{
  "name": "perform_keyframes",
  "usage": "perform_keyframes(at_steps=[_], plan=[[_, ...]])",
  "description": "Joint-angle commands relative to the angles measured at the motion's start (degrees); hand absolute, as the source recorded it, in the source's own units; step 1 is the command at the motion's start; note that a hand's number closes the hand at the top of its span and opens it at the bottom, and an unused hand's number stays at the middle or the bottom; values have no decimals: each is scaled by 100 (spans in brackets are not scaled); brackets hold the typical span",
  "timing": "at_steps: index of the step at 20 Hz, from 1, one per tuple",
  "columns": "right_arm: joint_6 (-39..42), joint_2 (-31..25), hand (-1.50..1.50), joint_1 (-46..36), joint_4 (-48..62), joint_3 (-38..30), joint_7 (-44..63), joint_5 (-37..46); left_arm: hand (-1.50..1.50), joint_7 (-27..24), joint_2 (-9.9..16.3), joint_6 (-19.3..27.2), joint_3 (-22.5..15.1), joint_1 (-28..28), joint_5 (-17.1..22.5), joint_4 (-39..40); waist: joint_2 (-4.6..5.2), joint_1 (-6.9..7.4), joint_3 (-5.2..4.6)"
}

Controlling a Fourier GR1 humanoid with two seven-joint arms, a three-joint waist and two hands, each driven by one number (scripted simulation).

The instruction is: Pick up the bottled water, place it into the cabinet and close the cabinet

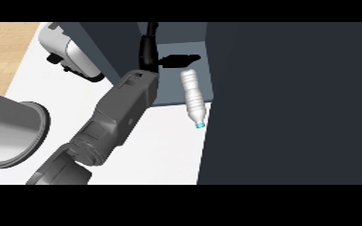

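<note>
One hand is seen inside the cabinet, its finger state not discernible; the bottle lies beside it, untouched.

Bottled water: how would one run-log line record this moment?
bottled water: lying in cabinet, cap outward | left robot hand: open, beside bottle, not holding | cabinet door: open

A white appliance stands at the counter's far left. A grey metal cylinder sits at the left edge.
</note>
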Motion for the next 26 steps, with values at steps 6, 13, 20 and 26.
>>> perform_keyframes(at_steps=[6,13,20,26], plan=[[43,20,-150,150,-179,-194,6,-174,-150,-314,-8,-1605,160,-78,111,-475,-41,122,4],[123,-88,-150,310,-563,-328,143,-203,-150,20,-8,-1777,-294,648,602,-1540,-126,186,8],[89,-162,-150,449,-874,-261,407,-21,-150,580,-8,-1316,-866,1687,699,-3320,-207,440,9],[204,-404,-150,644,-670,71,0,514,150,1107,98,-860,-1217,2846,377,-4965,-249,540,10]])
